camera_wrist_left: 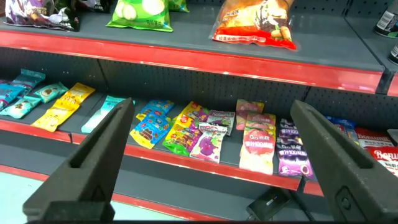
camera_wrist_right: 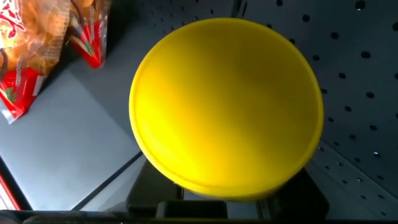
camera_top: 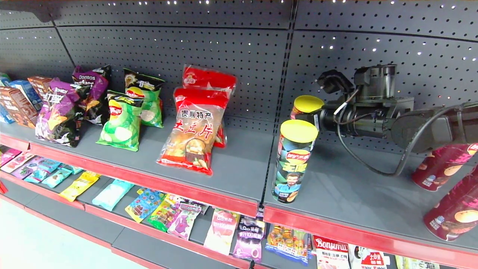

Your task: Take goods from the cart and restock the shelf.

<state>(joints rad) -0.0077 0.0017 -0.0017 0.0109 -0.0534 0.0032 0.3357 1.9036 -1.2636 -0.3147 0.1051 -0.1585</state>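
A chip can with a yellow lid [camera_top: 307,104] stands at the back of the grey top shelf [camera_top: 343,186], close to the pegboard. My right gripper [camera_top: 310,117] reaches in from the right and is opening beside it; its lid [camera_wrist_right: 227,106] looms large in the right wrist view. A second yellow-lidded can [camera_top: 293,164] stands upright just in front, near the red shelf edge. My left gripper [camera_wrist_left: 208,162] hangs open with nothing between its fingers, facing the lower shelf of candy bags [camera_wrist_left: 205,134].
Red potato-chip bags [camera_top: 192,134], green bags [camera_top: 121,121] and purple bags [camera_top: 61,112] lean on the shelf to the left. Two dark red cans [camera_top: 442,168] stand upright at the far right. Bare shelf lies between the yellow-lidded cans and the red ones.
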